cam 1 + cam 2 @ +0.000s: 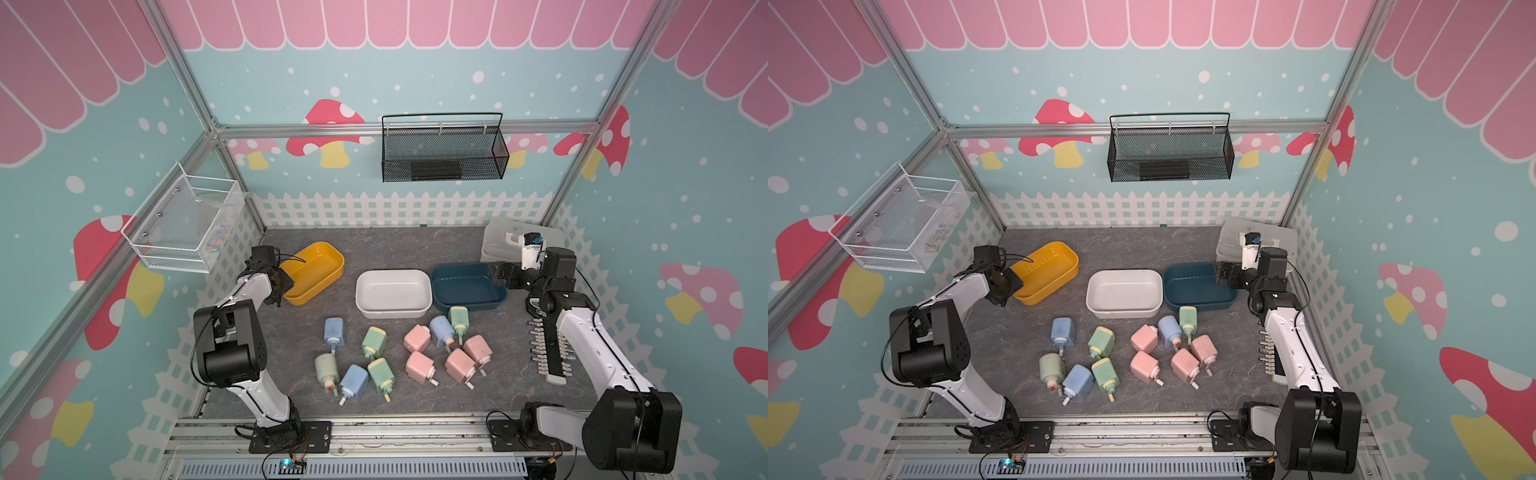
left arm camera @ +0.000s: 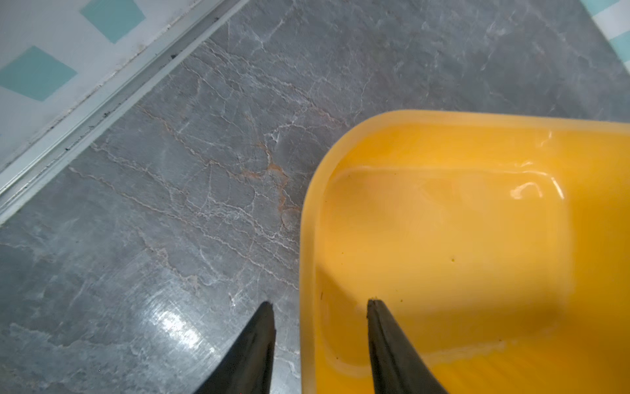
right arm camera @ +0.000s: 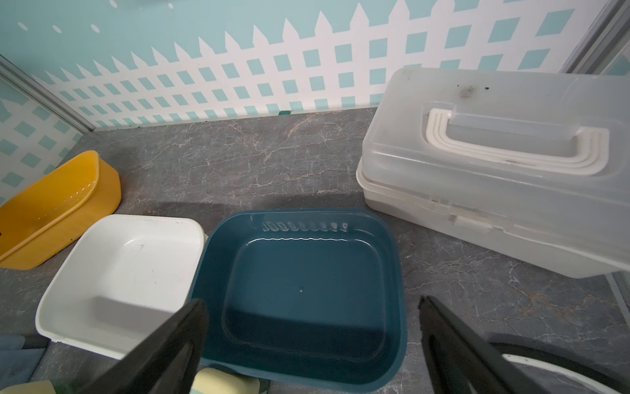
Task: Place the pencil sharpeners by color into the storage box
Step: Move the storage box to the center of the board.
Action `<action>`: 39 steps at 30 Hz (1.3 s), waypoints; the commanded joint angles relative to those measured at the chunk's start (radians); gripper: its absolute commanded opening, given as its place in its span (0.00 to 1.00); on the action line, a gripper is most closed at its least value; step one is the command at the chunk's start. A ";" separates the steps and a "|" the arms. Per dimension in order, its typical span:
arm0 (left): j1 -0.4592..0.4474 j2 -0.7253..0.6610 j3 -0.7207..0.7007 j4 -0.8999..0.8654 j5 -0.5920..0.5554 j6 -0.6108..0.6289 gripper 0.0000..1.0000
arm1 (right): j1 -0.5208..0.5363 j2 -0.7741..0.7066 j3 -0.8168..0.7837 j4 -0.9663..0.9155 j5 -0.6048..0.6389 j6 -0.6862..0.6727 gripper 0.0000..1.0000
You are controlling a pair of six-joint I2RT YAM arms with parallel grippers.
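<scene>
In both top views, eleven pencil sharpeners [image 1: 417, 337] lie loose on the grey table [image 1: 415, 245], toward its near edge and outside all three trays: four pink at right, with four green and three blue scattered around them. Most lie with long axes running near to far and crank stubs toward the near edge, the pink ones slanting near-right. Beyond them, left to right, stand a yellow tray [image 1: 320, 253], a white tray [image 1: 392, 291] and a dark blue tray [image 1: 461, 286]. The left wrist view takes in only table, yellow tray and bits of wall, with the left end effector [image 2: 320, 302] spread, one finger outside the tray's wall and one inside. The right wrist view shows the right end effector [image 3: 312, 301] spread wide and empty over the dark blue tray. It also shows a lidded clear box [image 3: 494, 170] at far right, and two sharpeners' cream ends and part of a blue one at the frame's edge.
</scene>
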 commanded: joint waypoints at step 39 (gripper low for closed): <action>0.078 0.026 0.135 -0.023 0.042 0.412 0.00 | 0.000 -0.034 0.040 -0.061 0.031 -0.052 0.98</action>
